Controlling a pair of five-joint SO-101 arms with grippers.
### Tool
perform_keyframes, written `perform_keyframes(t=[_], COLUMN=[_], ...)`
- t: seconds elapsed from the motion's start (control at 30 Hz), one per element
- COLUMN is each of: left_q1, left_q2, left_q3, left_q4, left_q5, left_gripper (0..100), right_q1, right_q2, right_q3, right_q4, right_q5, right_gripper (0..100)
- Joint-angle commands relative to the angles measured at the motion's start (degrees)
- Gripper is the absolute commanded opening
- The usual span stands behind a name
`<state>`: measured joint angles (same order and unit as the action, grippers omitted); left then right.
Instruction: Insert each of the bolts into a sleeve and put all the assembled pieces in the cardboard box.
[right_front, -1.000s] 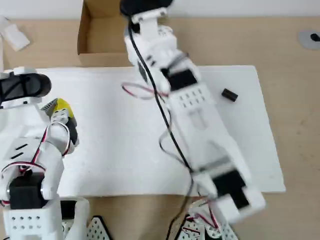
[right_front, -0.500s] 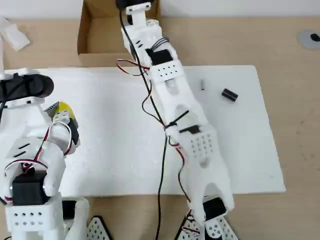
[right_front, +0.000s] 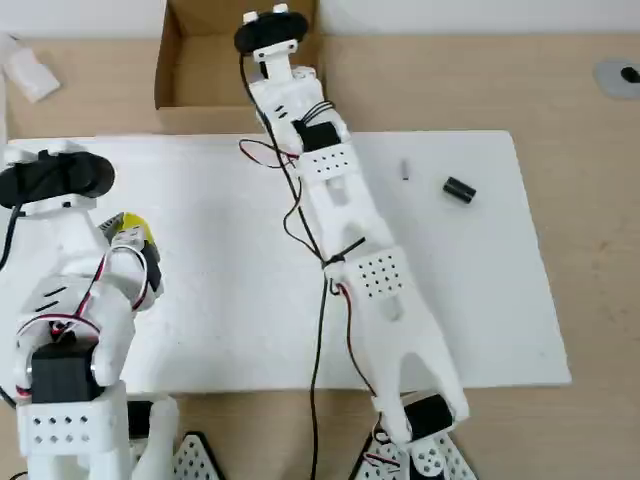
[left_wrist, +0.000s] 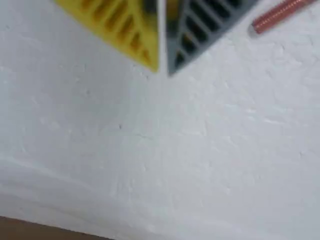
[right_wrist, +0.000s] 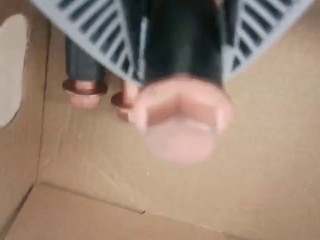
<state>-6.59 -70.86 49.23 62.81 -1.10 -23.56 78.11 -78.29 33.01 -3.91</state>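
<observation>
White foam sheet on wooden table

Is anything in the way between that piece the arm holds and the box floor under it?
Nothing visible. The piece hangs over bare box floor; two other pieces lie off to one side.

The held assembled piece is blurred; a bolt runs off-frame.

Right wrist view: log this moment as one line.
right claw | shut on assembled piece | over cardboard box | left claw shut over white pad
</observation>
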Motion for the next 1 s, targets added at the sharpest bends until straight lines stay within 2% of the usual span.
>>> perform_keyframes(t=[0.0, 0.13, 0.23, 0.3, 0.43, 0.57, 0.67, 0.8, 0.9, 0.97], left_q1=[-0.44, -0.44, -0.44, -0.53, -1.14, -10.29, -17.32, -23.12, -23.56, -23.56], left_q2=[-0.04, -0.04, -0.04, -0.04, 0.04, 2.33, 8.48, 20.7, 30.11, 35.47], left_q3=[-0.35, -0.35, -0.44, -0.62, -1.05, -4.57, -9.76, -17.85, -22.15, -24.62], left_q4=[0.09, 0.18, 0.18, 0.18, 0.18, 2.64, 8.35, 17.49, 24.0, 27.69], left_q5=[-0.44, -0.62, -0.62, -0.62, -0.09, 4.4, 6.33, 14.42, 25.41, 30.15], left_gripper=[0, 0, 2, 3, 7, 12, 12, 13, 13, 13], right_q1=[-0.66, -1.27, -1.36, -1.27, -1.19, -0.75, 0.13, 1.36, 1.71, 1.98], right_q2=[-0.04, 0.84, 0.48, 0.31, 0.04, -0.92, -6.11, -11.82, -16.75, -19.47], right_q3=[-4.35, -4.79, -4.97, -6.37, -11.91, -17.45, -17.1, -17.1, -16.92, -16.66], right_q4=[5.89, 16.09, 18.37, 19.25, 24.09, 29.45, 34.02, 40.35, 45.71, 49.05], right_q5=[4.66, 7.3, 7.38, 7.38, 7.21, 7.21, 7.21, 5.63, 2.73, 1.67], right_gripper=[4.2, 24.2, 39.4, 45.1, 46.5, 46.5, 46.1, 46.1, 46.1, 46.1])
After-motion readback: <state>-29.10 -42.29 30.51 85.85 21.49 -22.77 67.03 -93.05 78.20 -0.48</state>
